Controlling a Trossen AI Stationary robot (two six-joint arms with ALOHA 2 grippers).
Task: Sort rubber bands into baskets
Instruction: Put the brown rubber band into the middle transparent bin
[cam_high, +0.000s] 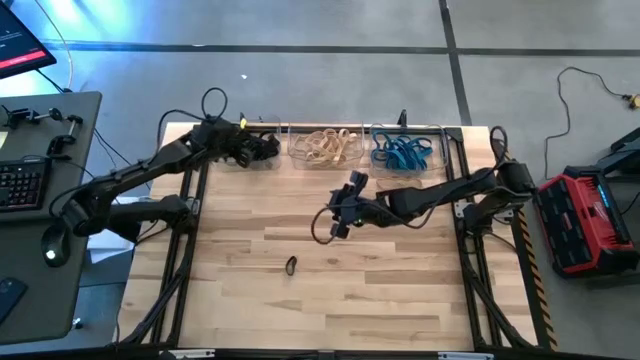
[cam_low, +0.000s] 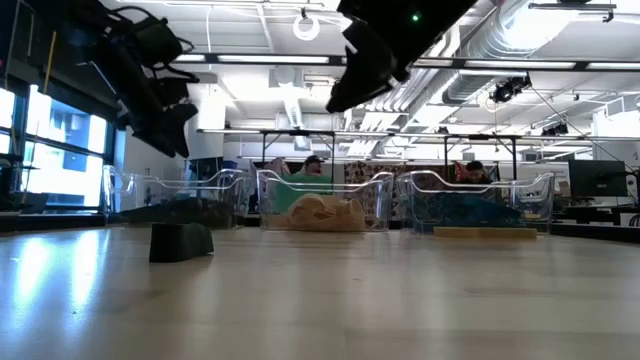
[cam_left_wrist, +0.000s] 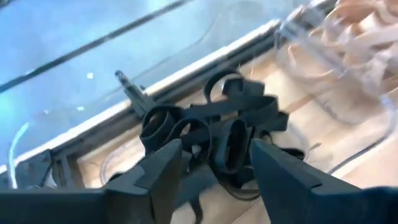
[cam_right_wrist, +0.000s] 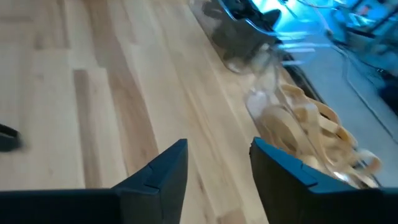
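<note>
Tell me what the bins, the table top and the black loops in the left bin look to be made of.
Bins: clear hard plastic, glossy; the contents show through the walls.
Table top: pale wood in glued strips, smooth and slightly shiny; grain and seams show.
Black loops: probably rubber, matt; flat bands, limp and curled in a heap.

3 clear baskets (cam_high: 322, 158) in row | black, tan, blue bands sorted | 1 black band (cam_high: 291, 266) loose mid-table

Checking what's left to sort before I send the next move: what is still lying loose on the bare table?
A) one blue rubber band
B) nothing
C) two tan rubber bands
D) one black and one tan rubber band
D: a single black rubber band lies on the wooden table, in front of the baskets; a loose tan band lies just in front of the blue bands' basket.
</note>
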